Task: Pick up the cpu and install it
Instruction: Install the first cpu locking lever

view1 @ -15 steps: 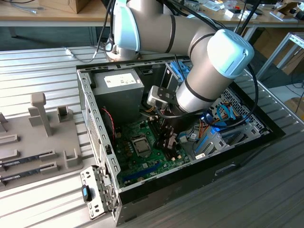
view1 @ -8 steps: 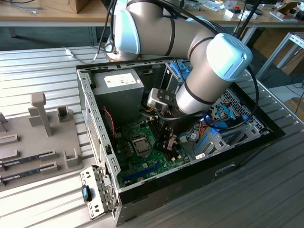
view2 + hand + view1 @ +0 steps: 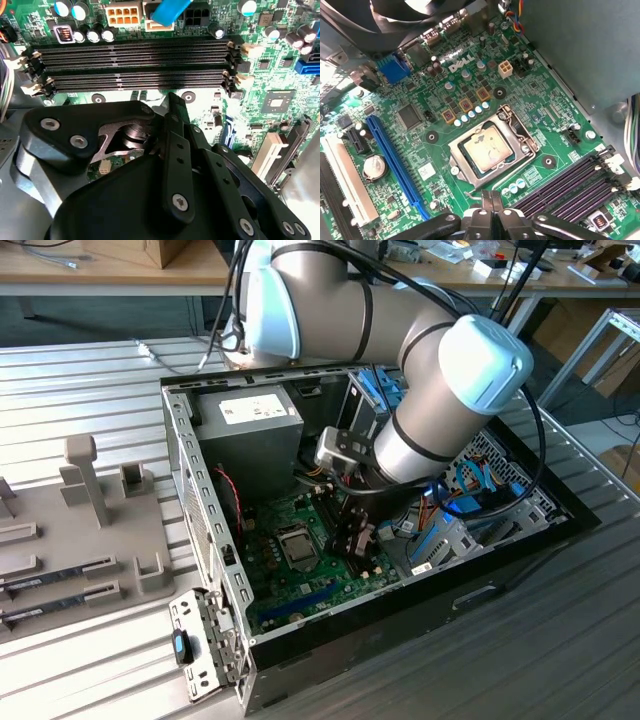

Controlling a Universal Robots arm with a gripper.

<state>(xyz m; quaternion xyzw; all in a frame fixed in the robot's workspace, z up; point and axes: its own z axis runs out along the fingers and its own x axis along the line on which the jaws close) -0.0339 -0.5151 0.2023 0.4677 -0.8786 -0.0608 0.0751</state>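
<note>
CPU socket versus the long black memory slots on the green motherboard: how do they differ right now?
The square metal-framed CPU socket holds the silver-topped cpu; the long black memory slots are narrow, parallel and empty. The socket's frame is silver; the slots have white end clips. Both sit on the green motherboard.

Your arm (image 3: 400,330) comes in from the far side in the exterior view, its thick silver links and pale blue joint caps bending at the elbow and sloping downward. The wrist (image 3: 430,445) angles down, carrying the black tool (image 3: 357,536) at its end. In the first wrist view your tool's (image 3: 491,200) two fingers (image 3: 481,216) stand pressed together, tip against tip, with nothing between them. The second wrist view shows the tool's black linkage (image 3: 175,165) from close behind.
</note>
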